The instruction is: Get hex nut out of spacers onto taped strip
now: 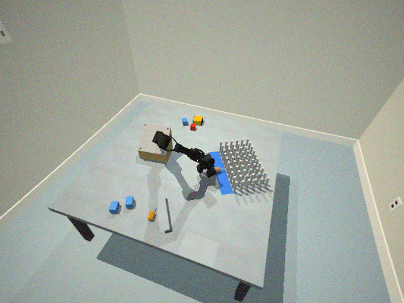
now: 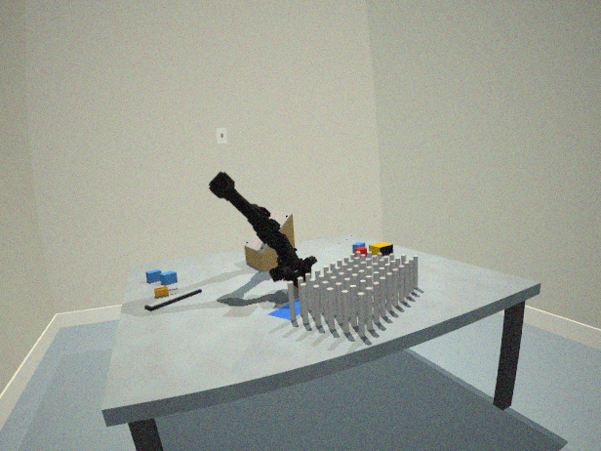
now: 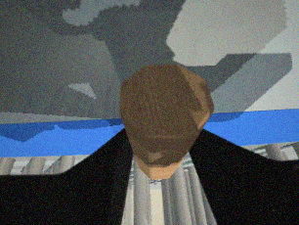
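My gripper [image 1: 212, 170] [image 2: 293, 277] [image 3: 158, 129] is shut on the brown wooden handle of a tool [image 1: 217, 169] [image 3: 163, 112]. It hangs low over the blue taped strip [image 1: 225, 185] [image 2: 282, 311] [image 3: 49, 139], at the front edge of the field of standing grey spacers [image 1: 244, 164] [image 2: 361, 288] [image 3: 142, 201]. The handle points toward the spacers. The tool's thin shaft is too fine to make out among them. All the spacers I can see stand upright. The hex nut is hidden.
A dark L-shaped bar [image 1: 168, 215] [image 2: 173, 299] and a small orange-handled tool [image 1: 151, 215] [image 2: 161, 291] lie near the table's front left, beside two blue blocks [image 1: 114, 206] [image 2: 153, 275]. The arm's wooden base box [image 1: 151, 141] stands behind. Blue, red and yellow cubes [image 1: 197, 120] [image 2: 380, 248] sit at the back.
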